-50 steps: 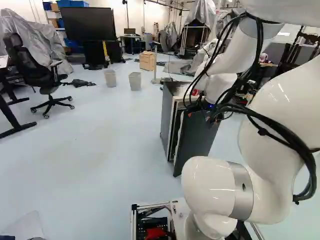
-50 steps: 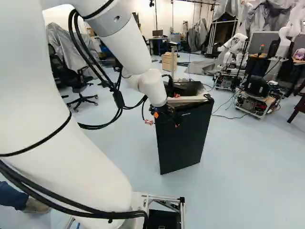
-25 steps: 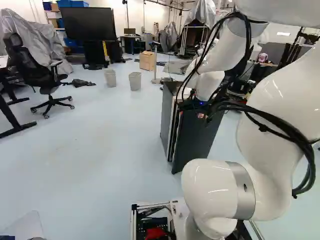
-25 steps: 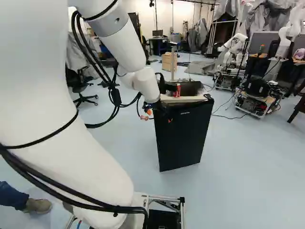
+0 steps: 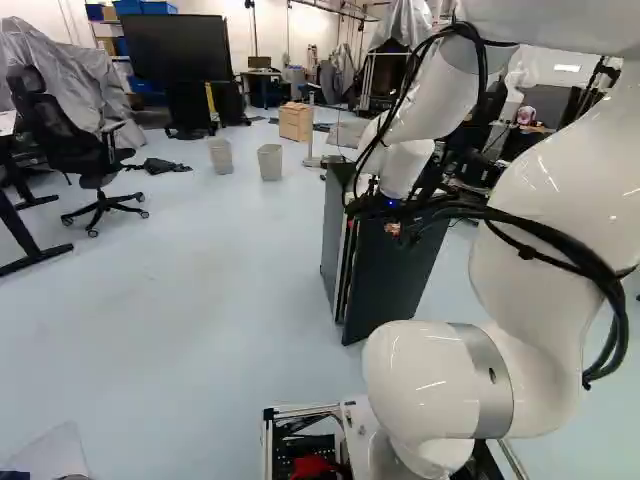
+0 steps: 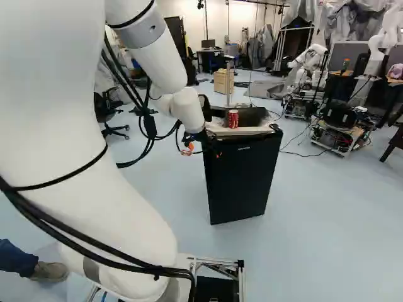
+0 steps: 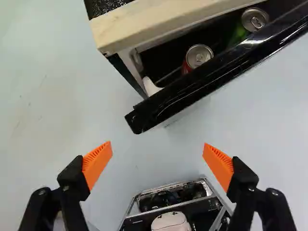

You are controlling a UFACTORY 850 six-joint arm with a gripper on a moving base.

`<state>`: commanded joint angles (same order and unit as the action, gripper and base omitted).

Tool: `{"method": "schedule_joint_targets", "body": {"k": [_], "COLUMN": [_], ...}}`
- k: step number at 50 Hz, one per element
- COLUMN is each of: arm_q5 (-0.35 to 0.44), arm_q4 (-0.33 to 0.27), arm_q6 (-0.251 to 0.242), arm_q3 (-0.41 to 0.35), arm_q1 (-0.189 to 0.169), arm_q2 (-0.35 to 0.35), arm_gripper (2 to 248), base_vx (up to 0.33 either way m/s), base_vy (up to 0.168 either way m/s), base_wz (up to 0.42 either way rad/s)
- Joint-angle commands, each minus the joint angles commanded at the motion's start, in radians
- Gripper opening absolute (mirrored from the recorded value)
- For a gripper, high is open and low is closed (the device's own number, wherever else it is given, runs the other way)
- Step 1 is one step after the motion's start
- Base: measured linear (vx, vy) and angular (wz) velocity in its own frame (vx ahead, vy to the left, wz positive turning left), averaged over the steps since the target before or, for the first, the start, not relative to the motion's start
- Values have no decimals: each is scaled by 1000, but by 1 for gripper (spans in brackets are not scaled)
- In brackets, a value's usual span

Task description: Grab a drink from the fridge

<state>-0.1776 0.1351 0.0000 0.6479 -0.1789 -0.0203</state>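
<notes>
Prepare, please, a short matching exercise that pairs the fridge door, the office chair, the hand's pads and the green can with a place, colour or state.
1. Fridge door
2. Office chair
3. Pads of the hand
4. Green can

A. Orange
B. In the opening beside the fridge body
C. Ajar
D. At the left of the left base view

Right pairs: 1-C, 2-D, 3-A, 4-B

Fridge (image 6: 242, 179) stands ajar — cans (image 7: 199, 56) inside, red can (image 6: 233, 119) atop.
</notes>
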Motion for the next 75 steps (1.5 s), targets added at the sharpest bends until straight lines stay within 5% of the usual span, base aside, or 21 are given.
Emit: {"method": "schedule_joint_targets", "body": {"k": [31, 49, 75], "arm_q5": [57, 132, 251], "arm_q4": [0, -3, -18], "arm_q6": [0, 0, 0], "arm_q3": [-79, -126, -143], "arm_q1": [-12, -66, -103], "arm_q2": [78, 117, 58], "arm_gripper": [247, 247, 247], "base_vx": [0, 0, 0], "base_vy": [0, 0, 0], "base_wz": [0, 0, 0]}}
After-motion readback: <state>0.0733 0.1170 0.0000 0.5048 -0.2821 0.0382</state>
